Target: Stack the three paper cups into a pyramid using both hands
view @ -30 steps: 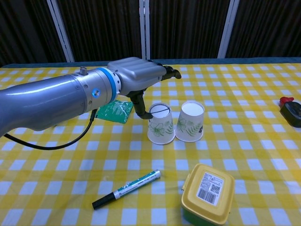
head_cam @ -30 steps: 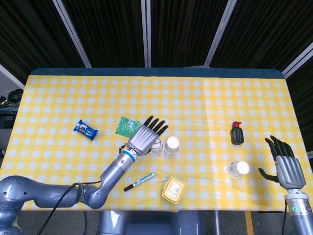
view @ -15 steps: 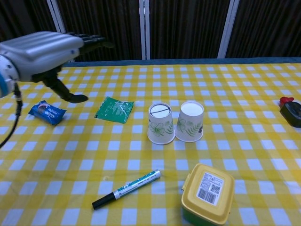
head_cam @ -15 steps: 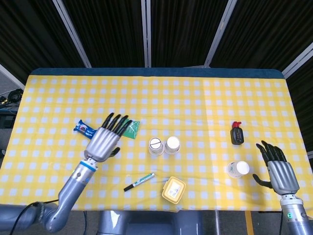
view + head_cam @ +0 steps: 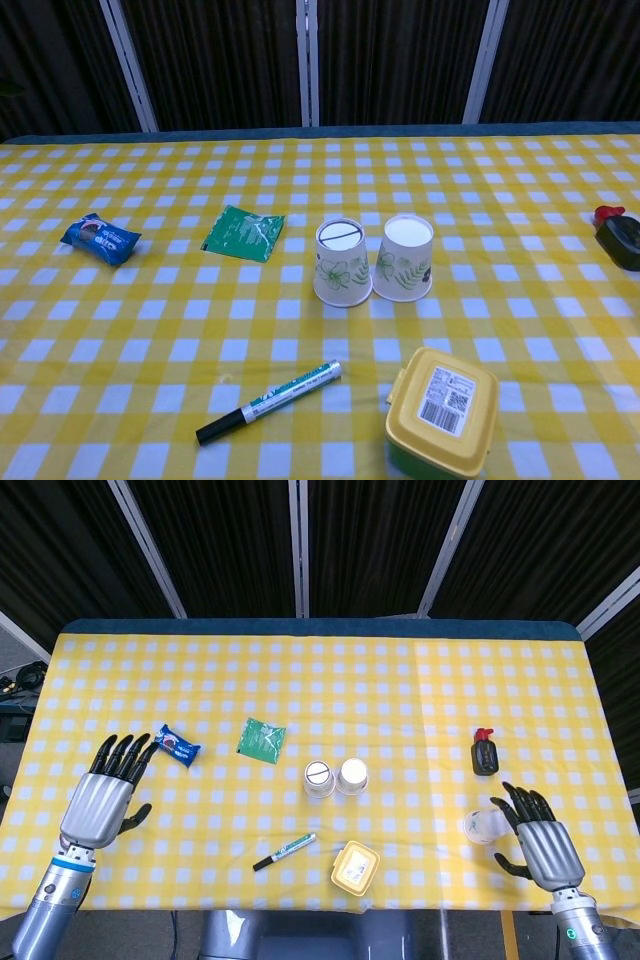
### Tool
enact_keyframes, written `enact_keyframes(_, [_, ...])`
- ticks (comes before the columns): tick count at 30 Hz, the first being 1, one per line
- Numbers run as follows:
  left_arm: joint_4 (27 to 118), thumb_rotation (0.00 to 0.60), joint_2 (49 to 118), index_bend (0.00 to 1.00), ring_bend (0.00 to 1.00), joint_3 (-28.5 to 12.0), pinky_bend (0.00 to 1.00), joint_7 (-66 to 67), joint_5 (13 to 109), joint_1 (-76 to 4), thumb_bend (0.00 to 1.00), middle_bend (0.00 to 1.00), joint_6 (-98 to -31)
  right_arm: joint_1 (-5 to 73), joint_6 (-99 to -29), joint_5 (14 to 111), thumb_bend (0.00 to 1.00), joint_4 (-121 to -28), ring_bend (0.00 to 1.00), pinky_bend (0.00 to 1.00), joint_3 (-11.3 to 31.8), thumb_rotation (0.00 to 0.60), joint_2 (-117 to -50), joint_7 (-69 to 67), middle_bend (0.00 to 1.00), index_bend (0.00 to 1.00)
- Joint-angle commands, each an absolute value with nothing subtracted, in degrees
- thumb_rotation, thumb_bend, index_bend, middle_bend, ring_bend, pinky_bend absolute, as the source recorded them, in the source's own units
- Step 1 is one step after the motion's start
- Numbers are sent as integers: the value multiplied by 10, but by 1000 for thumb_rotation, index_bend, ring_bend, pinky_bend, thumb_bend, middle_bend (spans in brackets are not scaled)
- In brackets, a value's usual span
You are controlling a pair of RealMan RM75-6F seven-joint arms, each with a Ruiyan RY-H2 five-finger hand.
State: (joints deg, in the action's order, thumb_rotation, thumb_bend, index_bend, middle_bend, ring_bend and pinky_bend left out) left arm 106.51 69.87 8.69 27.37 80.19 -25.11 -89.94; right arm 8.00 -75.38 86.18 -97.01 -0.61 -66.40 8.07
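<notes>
Two white paper cups with green leaf prints stand upside down side by side at the table's middle: the left cup (image 5: pixel 319 778) (image 5: pixel 342 263) and the right cup (image 5: pixel 352 776) (image 5: pixel 404 258), touching or nearly so. A third cup (image 5: pixel 480 826) sits at the front right, partly covered by my right hand (image 5: pixel 540 846), whose fingers are spread just beside it; it holds nothing. My left hand (image 5: pixel 102 795) hovers open at the far left front, far from the cups. Neither hand shows in the chest view.
A blue snack packet (image 5: pixel 176 746), a green sachet (image 5: pixel 261 737), a marker pen (image 5: pixel 284 851), a yellow lidded box (image 5: pixel 355 867) and a small black bottle with a red cap (image 5: pixel 484 752) lie on the yellow checked tablecloth (image 5: pixel 400 690).
My left hand let go of the left cup and drew back to the far left front. My right hand moved left, up to the third cup.
</notes>
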Motion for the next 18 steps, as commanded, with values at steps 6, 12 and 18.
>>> enact_keyframes(6, [1064, 600, 690, 0, 0, 74, 0, 262, 832, -228, 246, 0, -900, 94, -730, 843, 128, -968, 0, 0, 2, 600, -674, 94, 0, 258])
enact_keyframes(12, [1065, 600, 689, 0, 0, 63, 0, 265, 833, -222, 247, 0, -882, 107, -704, 814, 144, -967, 0, 0, 12, 600, -676, 100, 0, 271])
enact_keyframes(18, [1069, 600, 685, 0, 0, 57, 0, 263, 842, -214, 247, 0, -874, 119, -674, 782, 169, -963, 0, 0, 15, 600, -679, 115, 0, 297])
